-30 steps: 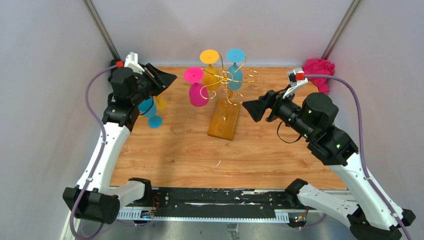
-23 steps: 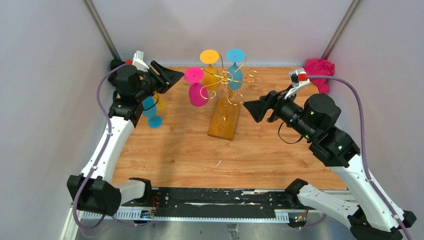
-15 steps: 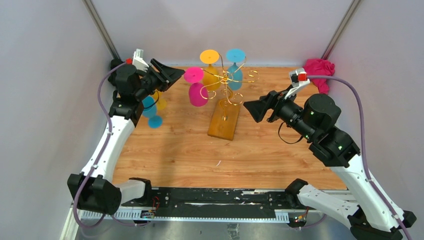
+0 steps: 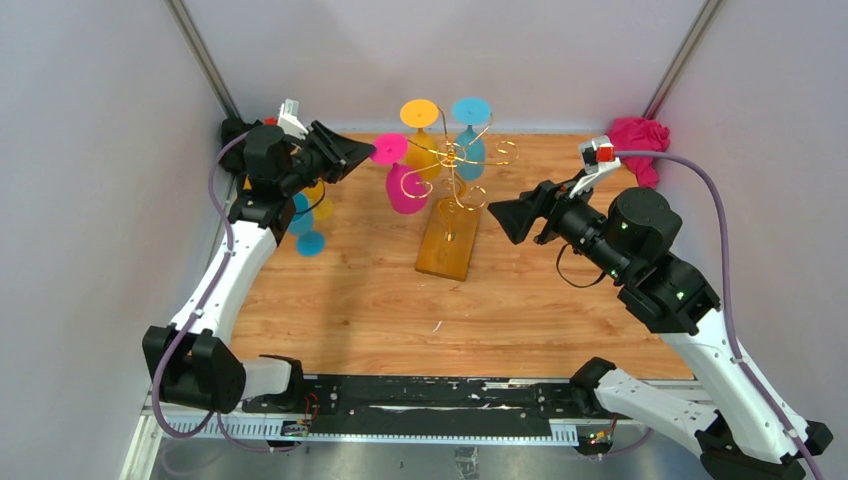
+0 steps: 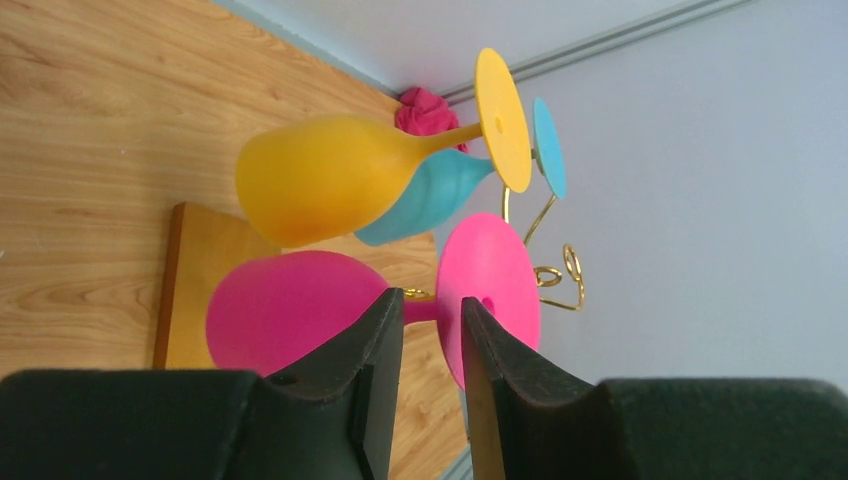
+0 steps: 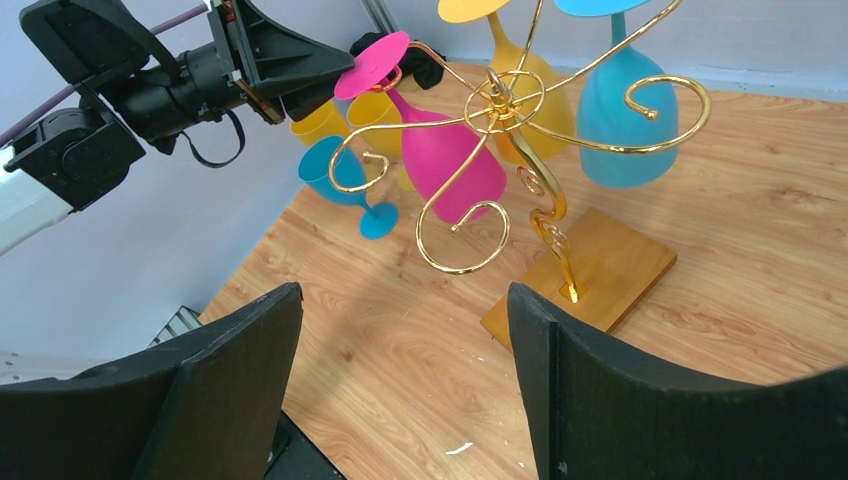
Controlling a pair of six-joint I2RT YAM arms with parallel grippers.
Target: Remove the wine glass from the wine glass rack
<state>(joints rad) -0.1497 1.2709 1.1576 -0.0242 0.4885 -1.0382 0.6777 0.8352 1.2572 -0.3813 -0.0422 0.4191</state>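
The wine glass rack [image 4: 455, 165] is gold wire on an orange-brown wooden base [image 4: 449, 240]. A pink wine glass [image 4: 405, 190] hangs upside down on its left arm, foot up. A yellow glass [image 4: 422, 150] and a blue glass [image 4: 470, 150] hang behind it. My left gripper [image 4: 368, 152] is at the pink glass's foot. In the left wrist view [image 5: 430, 300] the jaws stand a narrow gap apart, with the pink stem [image 5: 420, 310] showing at the tips. I cannot tell whether they touch it. My right gripper [image 4: 500, 218] is wide open and empty right of the rack [image 6: 545, 215].
A blue glass [image 4: 300, 225] and a yellow glass [image 4: 320, 205] sit on the table at the left, below my left arm. A pink cloth [image 4: 640, 140] lies in the back right corner. Grey walls close in on the left, back and right.
My left gripper has moved right, from above the loose glasses to the pink glass's foot. The right arm has not moved.
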